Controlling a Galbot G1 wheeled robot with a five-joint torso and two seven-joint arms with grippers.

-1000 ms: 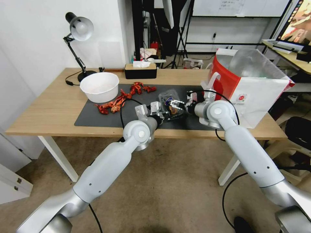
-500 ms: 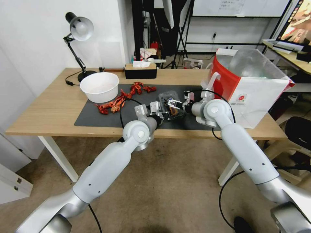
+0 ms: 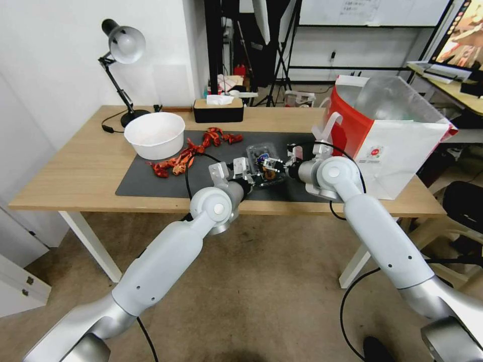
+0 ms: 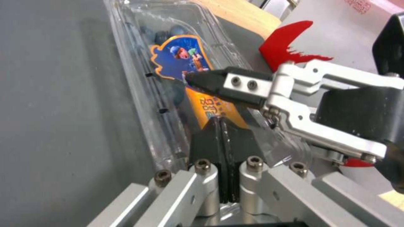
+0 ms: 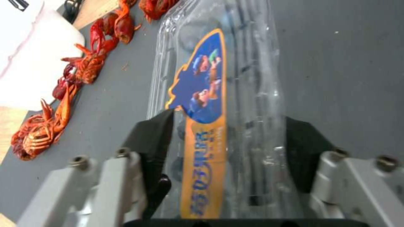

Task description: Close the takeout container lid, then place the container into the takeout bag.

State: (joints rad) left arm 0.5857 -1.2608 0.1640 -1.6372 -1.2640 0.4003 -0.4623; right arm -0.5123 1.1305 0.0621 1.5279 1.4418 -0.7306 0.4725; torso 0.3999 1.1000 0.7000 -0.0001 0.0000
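The takeout container [image 3: 261,152] lies on the dark mat just left of the takeout bag [image 3: 397,136], a white and red bag standing open with silver lining. Its clear lid [image 5: 248,78] is down over the berries and carries a blue and orange sticker [image 4: 181,60]. My left gripper [image 3: 250,175] holds the container's near rim, pads [image 4: 210,138] pressed together. My right gripper [image 3: 271,165] reaches in from the bag side. Its fingers [image 5: 156,142] straddle the container and are closing on it, one black fingertip [image 4: 206,80] lying on the sticker.
A white bowl [image 3: 155,134] sits at the mat's [image 3: 151,183] far left corner, with red crayfish [image 3: 188,151] scattered between it and the container. A tissue box [image 3: 218,109] and a desk lamp [image 3: 123,45] stand at the back of the table.
My right gripper has shifted a little left, closer onto the container. The left gripper and the bag have stayed put.
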